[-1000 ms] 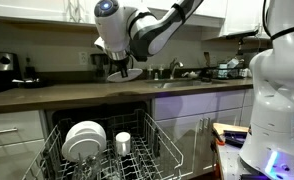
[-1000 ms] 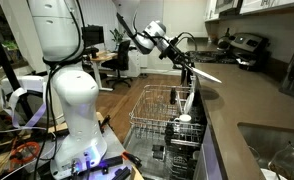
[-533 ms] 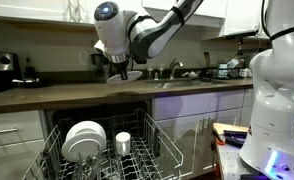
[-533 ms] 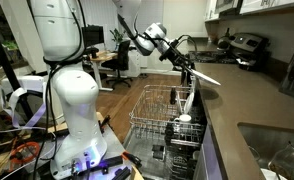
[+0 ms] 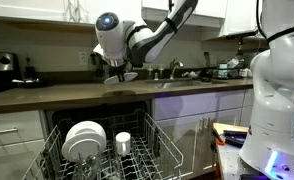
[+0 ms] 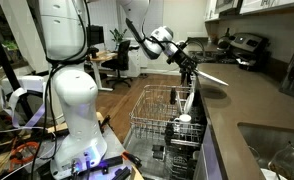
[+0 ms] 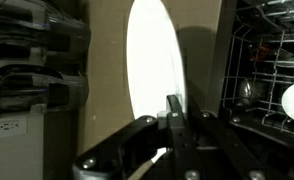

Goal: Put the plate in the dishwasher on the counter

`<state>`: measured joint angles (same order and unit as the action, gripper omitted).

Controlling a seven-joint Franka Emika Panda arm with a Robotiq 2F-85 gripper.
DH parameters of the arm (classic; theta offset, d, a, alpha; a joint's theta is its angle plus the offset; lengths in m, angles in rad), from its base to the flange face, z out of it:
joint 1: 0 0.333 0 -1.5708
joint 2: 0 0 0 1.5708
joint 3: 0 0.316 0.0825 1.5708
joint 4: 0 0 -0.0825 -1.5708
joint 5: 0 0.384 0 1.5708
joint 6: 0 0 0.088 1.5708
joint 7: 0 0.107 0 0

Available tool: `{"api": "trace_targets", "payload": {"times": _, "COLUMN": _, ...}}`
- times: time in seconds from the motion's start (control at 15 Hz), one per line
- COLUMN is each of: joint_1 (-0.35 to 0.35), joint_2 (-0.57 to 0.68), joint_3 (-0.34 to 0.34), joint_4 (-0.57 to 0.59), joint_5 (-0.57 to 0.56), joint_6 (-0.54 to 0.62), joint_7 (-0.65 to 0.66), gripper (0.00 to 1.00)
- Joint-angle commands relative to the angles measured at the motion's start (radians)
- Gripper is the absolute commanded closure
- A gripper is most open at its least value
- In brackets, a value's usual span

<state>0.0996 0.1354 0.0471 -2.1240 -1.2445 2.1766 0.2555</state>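
Pinching plate (image 6: 212,78) at rim, gripper (image 6: 194,70) jaws clamped on edge; slightly tilted, above counter (image 6: 237,105), not touching. Judged stiff glazed ceramic: slick, chip-prone, moderate weight. Rim grip workable; deeper bite advised against pivoting.

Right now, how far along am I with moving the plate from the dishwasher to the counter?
Done: the round white plate is out of the open dark-interior dishwasher and clear of its white wire rack. In hand: the tool is clamped on the plate's rim, holding it tilted above the dark brown countertop. Left: lower it flat, release and withdraw.
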Motion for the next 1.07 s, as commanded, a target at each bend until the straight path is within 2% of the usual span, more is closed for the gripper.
{"api": "trace_targets", "payload": {"times": 0.0, "joint_1": -0.027, "joint_2": 0.044, "joint_3": -0.013, "joint_4": 0.057, "joint_5": -0.071, "joint_6": 0.044, "joint_7": 0.034, "gripper": 0.93}}
{"api": "trace_targets", "payload": {"times": 1.0, "joint_1": -0.038, "joint_2": 0.202, "joint_3": -0.041, "joint_4": 0.167, "joint_5": -0.091, "joint_6": 0.065, "joint_7": 0.084, "gripper": 0.93}}
